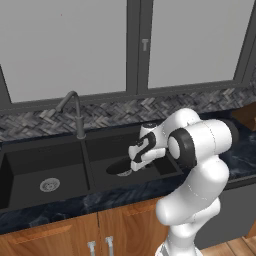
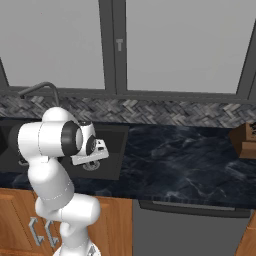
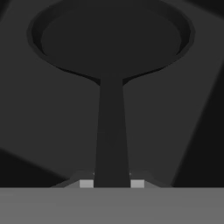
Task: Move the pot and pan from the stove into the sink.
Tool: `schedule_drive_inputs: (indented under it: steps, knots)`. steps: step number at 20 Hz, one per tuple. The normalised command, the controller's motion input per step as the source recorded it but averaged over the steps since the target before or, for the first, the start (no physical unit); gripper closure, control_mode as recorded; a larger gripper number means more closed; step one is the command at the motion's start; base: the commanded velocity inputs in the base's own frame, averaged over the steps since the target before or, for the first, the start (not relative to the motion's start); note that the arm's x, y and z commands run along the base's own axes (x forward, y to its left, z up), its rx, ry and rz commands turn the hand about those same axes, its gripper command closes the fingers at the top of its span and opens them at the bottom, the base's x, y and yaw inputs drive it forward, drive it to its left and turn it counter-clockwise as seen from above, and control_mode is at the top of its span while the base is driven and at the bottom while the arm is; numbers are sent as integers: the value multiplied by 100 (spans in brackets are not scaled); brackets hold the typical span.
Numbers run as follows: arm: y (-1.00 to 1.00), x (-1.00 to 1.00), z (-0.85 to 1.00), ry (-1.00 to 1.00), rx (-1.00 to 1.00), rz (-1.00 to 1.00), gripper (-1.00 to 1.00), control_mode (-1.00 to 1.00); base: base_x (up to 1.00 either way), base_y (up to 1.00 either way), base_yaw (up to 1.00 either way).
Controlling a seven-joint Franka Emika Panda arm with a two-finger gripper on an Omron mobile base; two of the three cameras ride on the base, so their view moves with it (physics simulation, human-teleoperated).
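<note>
Claw [image 3: 112,183]: I see it pinching the pan's handle, one tip on each side.
Pan [image 3: 111,39]: round, black, held by its long handle, bowl pointing away from the hand.
Pan position: I see it in the right basin of the sink [image 1: 30,159], dark bowl [image 1: 118,166] low above the basin floor.
Faucet [image 1: 75,112]: stands behind the divider between the basins.
Desk [image 2: 190,160]: dark marbled top right of the sink.

A home kitchen is indicated by a black double-basin sink [image 1: 30,167] with curved faucet [image 1: 72,111], dark marbled counter [image 2: 185,160], herringbone backsplash [image 2: 165,114], wooden cabinets [image 1: 50,235] and window [image 1: 65,45]
</note>
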Motion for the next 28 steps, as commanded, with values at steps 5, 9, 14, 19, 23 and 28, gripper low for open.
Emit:
schedule_drive_inputs:
  steps: [5, 9, 14, 19, 23, 28]
  knots:
    - [0, 1, 0, 0, 0, 0, -100, -100, 0, 0, 0]
    - [0, 12, 16, 9, 1, -3, -100, -100, 0, 0, 0]
    - [0, 11, 49, 12, 3, -3, -100, -100, 0, 0, 0]
    - [0, 3, 74, 15, 5, 0, -100, -100, 0, 0, 0]
    - [0, -14, 84, 13, 6, 0, -100, -100, 0, 0, 0]
    - [0, -62, 70, 4, 4, 0, -100, -100, 0, 0, 0]
